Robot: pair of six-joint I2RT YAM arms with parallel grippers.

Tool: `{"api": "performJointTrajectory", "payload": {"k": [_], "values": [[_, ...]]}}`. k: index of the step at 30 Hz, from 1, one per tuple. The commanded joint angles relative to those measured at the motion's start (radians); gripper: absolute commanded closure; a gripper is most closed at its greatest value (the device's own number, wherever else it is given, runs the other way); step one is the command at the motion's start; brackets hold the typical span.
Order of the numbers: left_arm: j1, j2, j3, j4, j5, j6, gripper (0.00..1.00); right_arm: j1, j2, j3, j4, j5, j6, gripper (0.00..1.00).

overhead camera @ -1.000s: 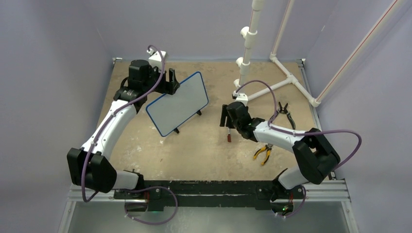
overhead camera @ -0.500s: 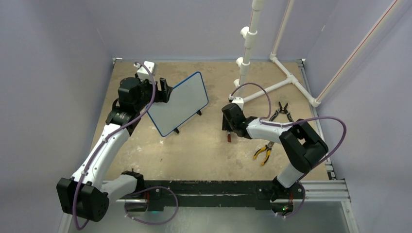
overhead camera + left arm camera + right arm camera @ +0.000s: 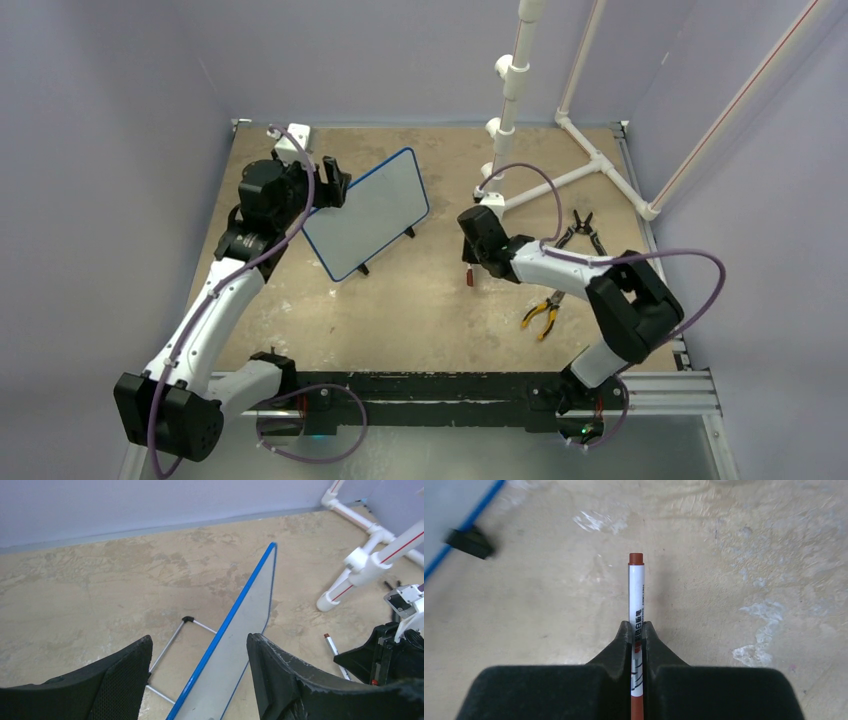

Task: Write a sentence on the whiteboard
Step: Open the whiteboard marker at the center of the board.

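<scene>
Lab test cell: bare enclosure walls [image 3: 400, 60], PVC pipe frame [image 3: 598, 160]

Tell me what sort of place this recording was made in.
Most likely a robotics lab test cell: a worn tan tabletop boxed in by plain lavender walls, a white PVC pipe frame at the back, and yellow-handled pliers lying loose.

Blurred whiteboard [image 3: 449, 500] foot [image 3: 471, 542], marker [image 3: 636, 592] end cut off

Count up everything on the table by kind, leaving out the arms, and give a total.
Whiteboard: 1
Marker: 1
Pliers: 2, yellow-handled pliers and black pliers
White pipe frame: 1
Total: 5
</scene>
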Motion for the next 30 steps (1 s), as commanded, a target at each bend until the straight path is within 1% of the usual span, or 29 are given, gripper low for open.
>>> {"api": "performJointTrajectory", "payload": {"k": [1, 3, 5, 8, 12, 15, 18, 24, 26, 28, 29, 30], "values": [[-0.017, -0.027, 0.09, 0.031, 0.116, -0.064, 0.33, -0.003, -0.161, 0.033, 0.028, -0.023, 0.005, 1.0], [-0.049, -0.022, 0.098, 0.049, 0.167, -0.099, 0.33, -0.003, -0.235, 0.028, 0.065, -0.068, 0.003, 1.0], [-0.117, -0.013, 0.107, 0.068, 0.195, -0.132, 0.34, -0.002, -0.319, 0.01, 0.144, -0.131, 0.002, 1.0], [-0.216, 0.005, 0.112, 0.112, 0.211, -0.191, 0.34, -0.002, -0.459, -0.036, 0.327, -0.223, -0.012, 1.0], [-0.325, 0.034, 0.065, 0.255, 0.267, -0.315, 0.34, -0.002, -0.571, -0.113, 0.597, -0.331, -0.021, 1.0], [-0.405, 0.066, 0.036, 0.344, 0.298, -0.399, 0.33, -0.002, -0.592, -0.126, 0.729, -0.391, -0.018, 1.0], [-0.468, 0.097, 0.028, 0.395, 0.307, -0.422, 0.32, -0.002, -0.592, -0.125, 0.815, -0.458, -0.019, 1.0], [-0.485, 0.128, 0.01, 0.467, 0.376, -0.475, 0.33, -0.002, -0.605, -0.141, 0.876, -0.477, 0.002, 1.0], [-0.488, 0.138, 0.002, 0.483, 0.381, -0.492, 0.35, -0.002, -0.615, -0.149, 0.887, -0.483, 0.006, 1.0], [-0.49, 0.151, -0.003, 0.484, 0.379, -0.494, 0.41, -0.002, -0.621, -0.154, 0.892, -0.486, 0.009, 1.0], [-0.491, 0.156, -0.002, 0.484, 0.377, -0.493, 0.48, -0.002, -0.624, -0.155, 0.892, -0.486, 0.01, 1.0], [-0.491, 0.16, 0.0, 0.486, 0.377, -0.49, 0.58, -0.002, -0.627, -0.157, 0.889, -0.488, 0.01, 1.0]]}}
